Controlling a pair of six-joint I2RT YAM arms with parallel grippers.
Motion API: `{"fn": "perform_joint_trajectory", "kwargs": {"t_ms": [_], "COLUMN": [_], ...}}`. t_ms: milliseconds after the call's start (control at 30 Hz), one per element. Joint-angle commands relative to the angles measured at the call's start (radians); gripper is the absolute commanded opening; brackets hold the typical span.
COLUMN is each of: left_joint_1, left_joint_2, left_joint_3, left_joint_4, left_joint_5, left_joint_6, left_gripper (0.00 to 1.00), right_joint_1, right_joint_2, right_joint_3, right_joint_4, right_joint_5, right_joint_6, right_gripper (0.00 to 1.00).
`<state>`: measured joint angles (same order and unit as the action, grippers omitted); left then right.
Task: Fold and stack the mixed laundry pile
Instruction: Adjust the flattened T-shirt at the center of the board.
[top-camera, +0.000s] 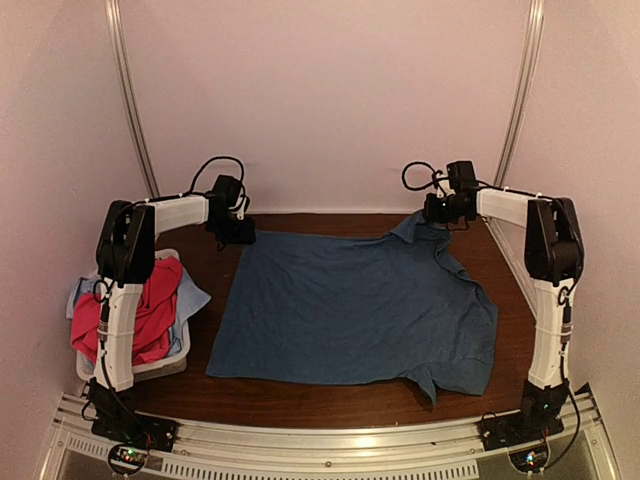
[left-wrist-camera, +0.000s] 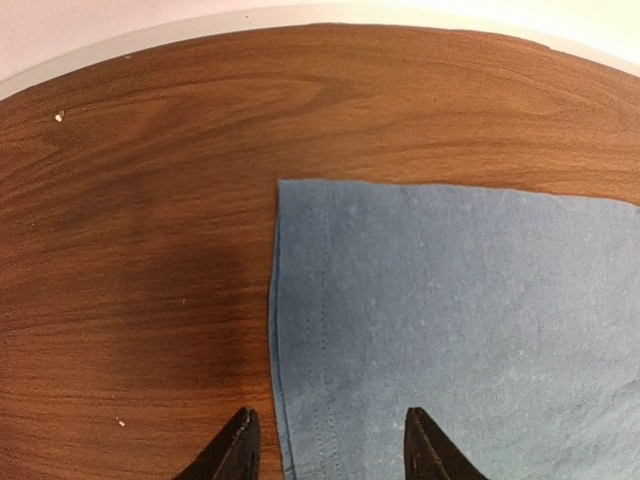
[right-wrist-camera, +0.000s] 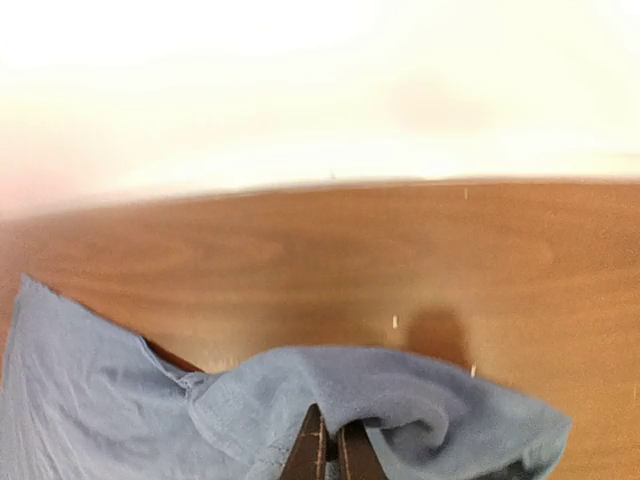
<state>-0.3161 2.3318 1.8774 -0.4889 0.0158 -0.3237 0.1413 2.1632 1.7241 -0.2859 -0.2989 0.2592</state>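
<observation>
The dark blue T-shirt (top-camera: 350, 310) lies spread flat on the desk (top-camera: 300, 402), long axis running left to right, hem at the left. My right jaws are clamped on its far right corner, bunching the cloth. My left jaws stand open over the far left hem corner, the edge between them, gripping nothing.

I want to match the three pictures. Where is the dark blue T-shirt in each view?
Top external: the dark blue T-shirt lies spread flat at the centre.
Left wrist: the T-shirt fills the lower right.
Right wrist: the T-shirt is bunched along the bottom.
Shared landmark: the brown wooden table.
</observation>
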Motion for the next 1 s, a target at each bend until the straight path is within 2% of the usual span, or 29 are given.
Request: {"fn": "perform_joint_trajectory", "kwargs": {"t_ms": [0, 200, 400, 433, 467, 533, 567, 700, 800, 967], "left_joint_1": [-0.005, -0.005, -0.004, -0.003, -0.003, -0.003, -0.003, -0.003, -0.005, -0.029], "left_joint_2": [-0.039, -0.007, 0.023, 0.025, 0.025, 0.024, 0.022, -0.005, -0.037, -0.084], "left_joint_3": [-0.004, 0.012, 0.039, 0.041, 0.042, 0.051, 0.055, 0.046, 0.014, -0.055], "left_joint_4": [0.049, 0.076, 0.069, 0.067, 0.064, 0.052, 0.045, 0.046, 0.062, 0.093], "left_joint_5": [0.006, 0.023, 0.022, 0.018, 0.013, 0.004, 0.001, 0.013, 0.046, 0.072], "left_joint_6": [0.013, 0.014, 0.012, 0.012, 0.014, 0.012, 0.013, 0.005, 0.004, 0.025], "left_gripper": [0.5, 0.5, 0.5, 0.5, 0.51, 0.52, 0.53, 0.56, 0.57, 0.57], "right_joint_1": [-0.025, -0.042, -0.057, -0.059, -0.061, -0.065, -0.065, -0.065, -0.063, -0.026], "right_joint_2": [0.155, 0.422, 0.573, 0.578, 0.577, 0.557, 0.531, 0.331, 0.144, -0.122], "right_joint_3": [0.217, 0.597, 0.765, 0.769, 0.773, 0.773, 0.763, 0.608, 0.362, -0.056], "right_joint_4": [-0.008, -0.084, -0.035, -0.022, -0.018, -0.036, -0.056, -0.1, -0.081, 0.011], "right_joint_5": [0.006, -0.029, -0.034, -0.038, -0.05, -0.069, -0.068, -0.023, -0.029, -0.077], "right_joint_6": [0.019, 0.044, 0.09, 0.094, 0.095, 0.083, 0.069, 0.003, -0.022, -0.012], "right_gripper": [0.0, 0.0, 0.0, 0.06, 0.17, 0.47, 0.58, 0.79, 0.81, 0.74]}}
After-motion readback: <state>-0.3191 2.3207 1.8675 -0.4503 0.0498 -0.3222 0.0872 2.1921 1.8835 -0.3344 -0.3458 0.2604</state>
